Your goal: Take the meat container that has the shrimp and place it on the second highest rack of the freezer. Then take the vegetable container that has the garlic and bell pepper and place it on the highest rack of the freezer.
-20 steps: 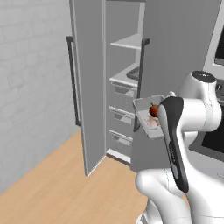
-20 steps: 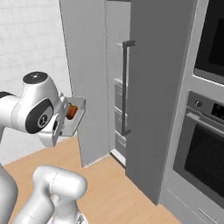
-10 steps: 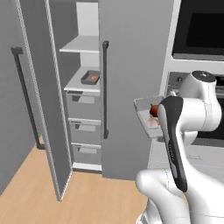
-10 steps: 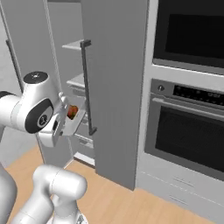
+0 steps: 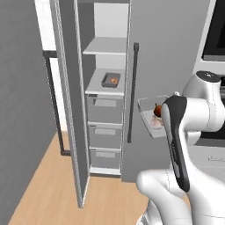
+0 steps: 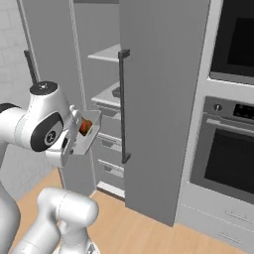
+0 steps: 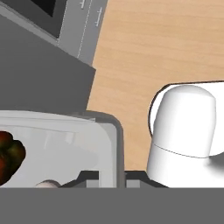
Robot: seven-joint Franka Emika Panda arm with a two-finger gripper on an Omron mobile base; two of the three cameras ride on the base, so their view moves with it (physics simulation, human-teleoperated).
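My gripper (image 7: 111,177) is shut on the rim of the vegetable container (image 7: 65,140), a pale grey tray. The red bell pepper (image 7: 8,153) and a bit of the pale garlic (image 7: 46,183) lie inside. The tray hangs at chest height in front of the arm, vegetable container (image 5: 148,115) and bell pepper (image 5: 157,110), and tilted beside my elbow, vegetable container (image 6: 88,135). The freezer (image 5: 107,26) stands open. The meat container (image 5: 111,80) with the shrimp (image 5: 114,81) rests on the second highest rack (image 5: 97,89). The highest rack (image 5: 107,46) is bare.
The open freezer door (image 5: 66,110) stands at the left edge of the opening. A closed grey door with a long black handle (image 5: 132,92) lies between the tray and the racks. Drawers (image 5: 104,110) sit below the racks. A wall oven (image 6: 223,154) is on the right.
Both base views have swung round, so the freezer's open racks now face me nearer the middle. The tray stays in my grip at the same spot before the arm.
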